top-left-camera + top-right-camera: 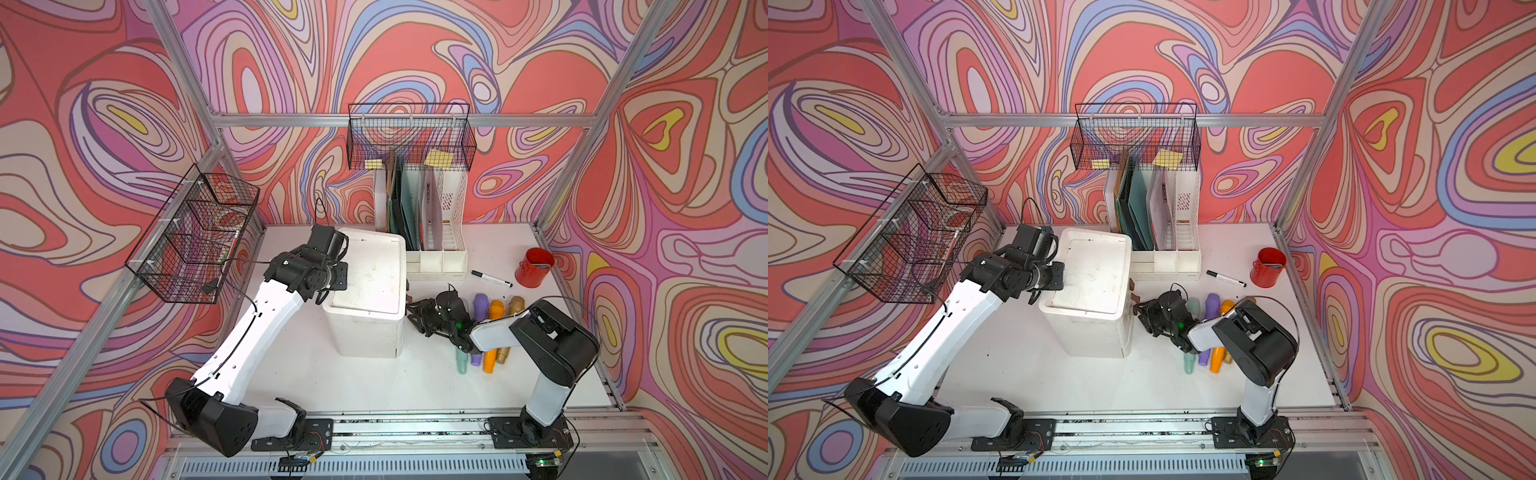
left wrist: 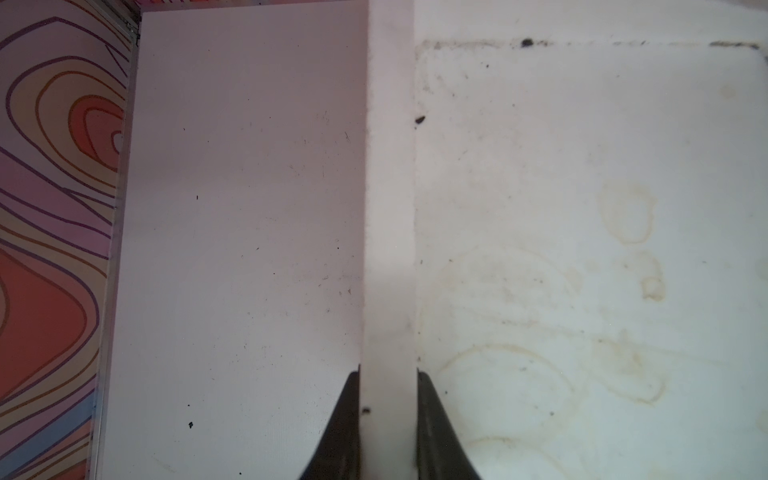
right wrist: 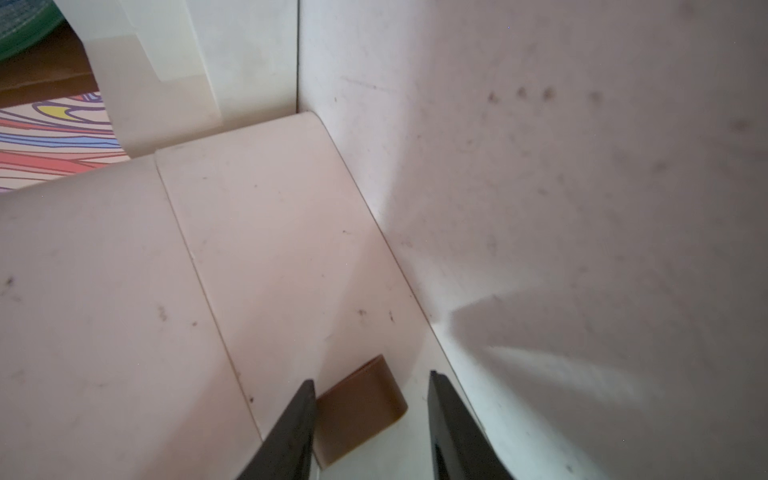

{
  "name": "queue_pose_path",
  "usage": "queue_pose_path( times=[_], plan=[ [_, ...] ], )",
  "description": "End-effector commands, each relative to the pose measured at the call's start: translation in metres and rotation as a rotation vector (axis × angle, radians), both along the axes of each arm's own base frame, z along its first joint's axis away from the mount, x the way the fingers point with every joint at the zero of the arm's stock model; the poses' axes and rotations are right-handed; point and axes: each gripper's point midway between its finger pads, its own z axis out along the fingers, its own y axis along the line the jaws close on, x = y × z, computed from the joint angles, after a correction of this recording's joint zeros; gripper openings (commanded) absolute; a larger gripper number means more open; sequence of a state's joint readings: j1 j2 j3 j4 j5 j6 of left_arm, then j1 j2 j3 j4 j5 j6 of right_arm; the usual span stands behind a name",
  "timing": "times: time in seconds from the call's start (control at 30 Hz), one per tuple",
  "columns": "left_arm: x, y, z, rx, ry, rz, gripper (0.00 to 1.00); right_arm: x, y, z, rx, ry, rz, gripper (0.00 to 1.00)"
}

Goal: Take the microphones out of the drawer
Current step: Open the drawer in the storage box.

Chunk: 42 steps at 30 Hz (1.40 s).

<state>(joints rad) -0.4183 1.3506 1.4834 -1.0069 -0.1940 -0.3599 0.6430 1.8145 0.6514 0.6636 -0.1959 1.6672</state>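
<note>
We find the white drawer unit (image 1: 370, 286) standing on the counter (image 1: 374, 386) with its drawer fronts flush, so the contents are hidden. Four coloured microphones (image 1: 495, 311) lie side by side on the counter under the right arm. The red cup (image 1: 530, 277) holds something bluish. The left claw (image 2: 388, 372) pinches the unit's top rim (image 2: 388, 208). The right claw (image 3: 371, 376) is spread around a brown drawer handle (image 3: 361, 411), with one finger (image 3: 291, 436) just beside it.

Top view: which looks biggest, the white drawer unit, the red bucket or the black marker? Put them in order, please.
1. The white drawer unit, by far the largest.
2. The red bucket.
3. The black marker: about as long as the bucket is wide, but much thinner.
</note>
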Motion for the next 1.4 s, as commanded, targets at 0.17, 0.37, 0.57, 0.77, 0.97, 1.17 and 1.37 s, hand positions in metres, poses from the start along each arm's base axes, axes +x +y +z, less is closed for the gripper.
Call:
queue_pose_path(
  times=[0.17, 0.37, 0.57, 0.77, 0.97, 1.17, 1.37],
  plan=[
    [0.001, -0.002, -0.005, 0.017, 0.002, -0.020, 0.00, 0.001, 0.012, 0.008, 0.073, 0.000, -0.055, 0.30],
    [0.001, -0.003, -0.005, 0.015, 0.004, -0.021, 0.00, 0.002, 0.008, 0.012, 0.058, -0.002, -0.084, 0.10],
    [0.000, -0.001, -0.005, 0.019, 0.001, -0.019, 0.00, 0.000, 0.003, 0.011, 0.028, -0.014, -0.089, 0.00],
    [0.000, 0.000, -0.005, 0.025, 0.002, -0.016, 0.00, -0.004, -0.009, 0.019, -0.090, -0.058, -0.066, 0.00],
    [0.000, 0.001, -0.005, 0.026, 0.002, -0.016, 0.00, -0.012, -0.027, 0.023, -0.270, -0.094, -0.019, 0.00],
    [-0.001, 0.001, -0.005, 0.026, 0.000, -0.017, 0.00, -0.018, -0.047, 0.028, -0.416, -0.120, 0.002, 0.00],
    [-0.003, 0.002, -0.004, 0.028, -0.001, -0.015, 0.00, -0.019, -0.068, 0.039, -0.565, -0.145, 0.016, 0.00]
  ],
)
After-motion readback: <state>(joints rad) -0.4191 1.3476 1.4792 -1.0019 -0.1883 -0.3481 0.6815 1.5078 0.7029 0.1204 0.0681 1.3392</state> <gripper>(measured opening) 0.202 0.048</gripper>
